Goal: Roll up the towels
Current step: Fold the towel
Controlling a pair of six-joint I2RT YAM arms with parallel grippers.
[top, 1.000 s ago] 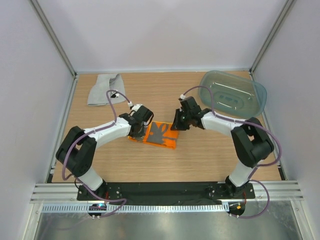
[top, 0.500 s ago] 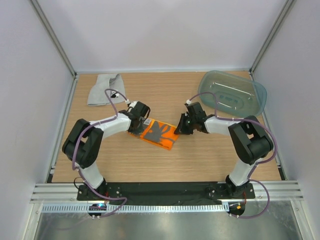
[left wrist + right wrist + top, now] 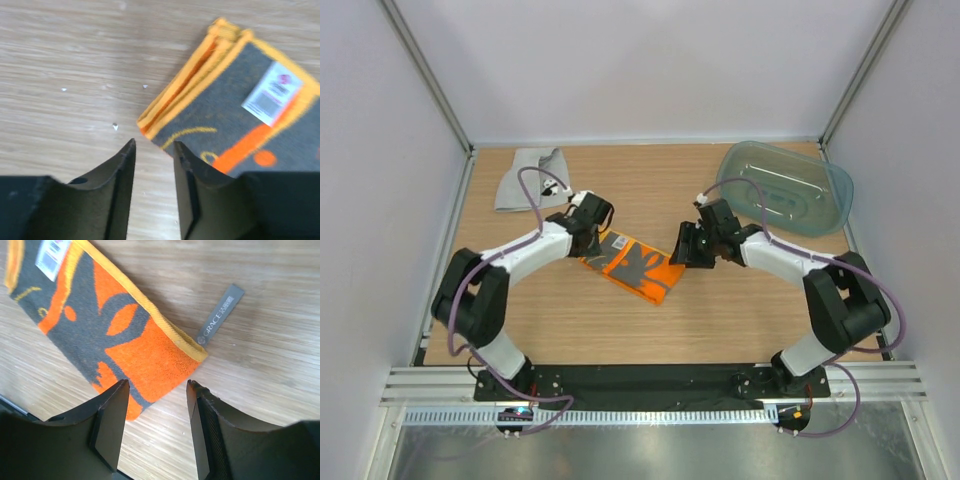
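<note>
Orange towel [image 3: 634, 264] lies folded flat in the middle of the table [image 3: 720, 320]; grey towel [image 3: 528, 177] at far left corner. Left end effector [image 3: 154, 145] and right end effector [image 3: 157, 383] stand apart, empty, at the orange towel's ends. Rolling seemingly not begun; next: grip one end.

The wooden table [image 3: 620, 325] bears orange towel [image 3: 636, 266], grey towel [image 3: 525, 177], tub [image 3: 786, 190].

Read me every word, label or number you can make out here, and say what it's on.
"GRACE": on the grey tag sticking out from the edge of the orange towel; the smaller print after it is too small to read.
Print on the white label on the same towel: too blurred to read.
Nothing else shows readable text.
</note>
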